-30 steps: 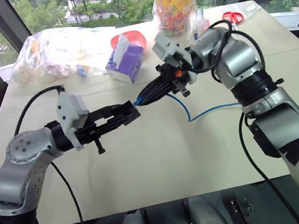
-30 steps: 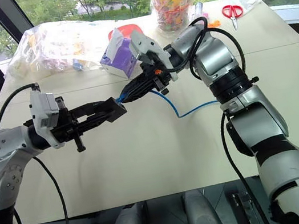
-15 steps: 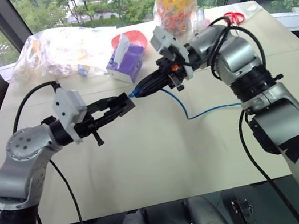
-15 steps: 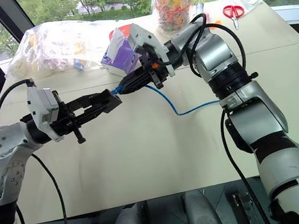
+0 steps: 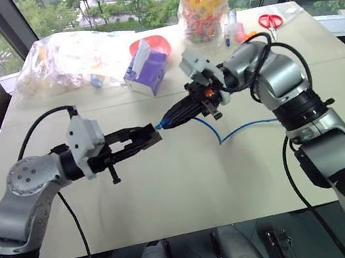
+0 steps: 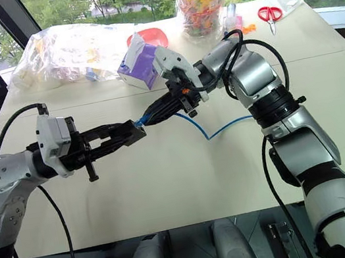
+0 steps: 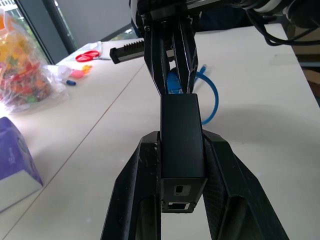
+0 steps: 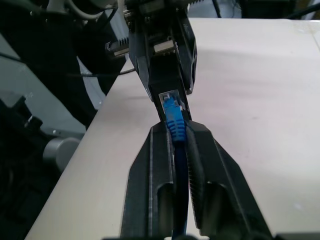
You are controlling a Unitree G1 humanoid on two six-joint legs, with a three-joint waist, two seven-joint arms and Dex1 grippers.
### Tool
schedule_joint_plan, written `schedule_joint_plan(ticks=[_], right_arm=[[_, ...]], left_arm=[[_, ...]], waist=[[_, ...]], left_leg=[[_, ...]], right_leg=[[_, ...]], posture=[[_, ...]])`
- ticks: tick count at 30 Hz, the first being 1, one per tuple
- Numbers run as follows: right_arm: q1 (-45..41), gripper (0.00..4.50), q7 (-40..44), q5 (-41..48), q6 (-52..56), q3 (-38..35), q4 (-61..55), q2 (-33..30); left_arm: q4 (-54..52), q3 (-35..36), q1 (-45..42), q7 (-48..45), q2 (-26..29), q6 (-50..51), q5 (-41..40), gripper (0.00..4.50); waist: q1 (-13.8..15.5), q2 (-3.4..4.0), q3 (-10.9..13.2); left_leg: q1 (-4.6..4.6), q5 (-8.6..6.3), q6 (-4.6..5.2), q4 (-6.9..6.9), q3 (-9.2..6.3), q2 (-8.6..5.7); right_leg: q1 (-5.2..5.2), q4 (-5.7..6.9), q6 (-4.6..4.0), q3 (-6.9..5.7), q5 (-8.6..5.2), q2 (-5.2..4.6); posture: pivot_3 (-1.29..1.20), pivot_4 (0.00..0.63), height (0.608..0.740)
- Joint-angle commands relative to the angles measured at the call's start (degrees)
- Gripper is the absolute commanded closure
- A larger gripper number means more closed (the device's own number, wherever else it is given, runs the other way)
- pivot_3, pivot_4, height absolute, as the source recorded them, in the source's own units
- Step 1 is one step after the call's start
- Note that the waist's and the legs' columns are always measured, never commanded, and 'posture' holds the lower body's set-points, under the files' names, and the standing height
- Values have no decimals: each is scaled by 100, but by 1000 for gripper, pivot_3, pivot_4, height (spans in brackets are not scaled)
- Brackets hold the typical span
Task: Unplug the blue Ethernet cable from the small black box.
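The small black box (image 7: 181, 120) is held above the table, with my left gripper (image 7: 182, 142) shut on its sides; it also shows at the gripper's tip in the head view (image 6: 134, 130). The blue Ethernet cable (image 5: 240, 130) runs from the table up to my right gripper (image 8: 179, 129), which is shut on its blue plug end (image 8: 172, 107). The plug's tip meets the port on the box's far face; I cannot tell how deep it sits. The two grippers point at each other, tip to tip, over the middle of the table (image 5: 189, 186).
At the back of the table stand a purple tissue box (image 5: 146, 72), a red bowl (image 5: 158, 40), a filled clear plastic bag (image 5: 69, 53) and a jar of coloured sweets (image 5: 204, 3). Red scissors (image 5: 268, 20) lie at the back right.
The right wrist has rolled a little and its hand has shifted slightly right. The plug and the box are still together, and the left gripper holds the box as before.
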Motion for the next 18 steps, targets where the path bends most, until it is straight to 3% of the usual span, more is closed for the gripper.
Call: schedule_joint_plan(ticks=[1, 2, 11, 18], right_arm=[[-30, 2480, -111, 138, 109, -338, -396, -84], [-11, 1975, -139, 129, 109, -357, -439, -72], [65, 1975, -175, 387, 578, -431, -815, 27], [-42, 1975, -349, 167, 245, -327, -464, 356]], left_arm=[[-57, 202, -94, 68, -18, 10, -41, 3997], [-67, 211, -113, 80, -44, 8, -50, 3997], [-217, 190, -251, 220, -218, 31, -79, 3997], [-487, 16, -358, 214, -323, 237, -162, 3997]], waist=[[15, -1, 0], [14, -1, 0], [-23, -1, 0], [-25, -1, 1]], left_leg=[[0, 0, 0, 0, 0, 0], [0, 0, 0, -2, 0, 1], [0, 0, 0, -4, 1, 1], [0, 0, 0, -4, 1, 1]], right_leg=[[0, -1, 0, 0, 0, 0], [0, -3, 0, 0, 0, 0], [-3, 0, 0, 0, 0, 1], [-3, 0, 1, 0, 0, 1]], posture=[[0, 150, 740], [0, 150, 740], [0, 150, 740], [0, 150, 740]])
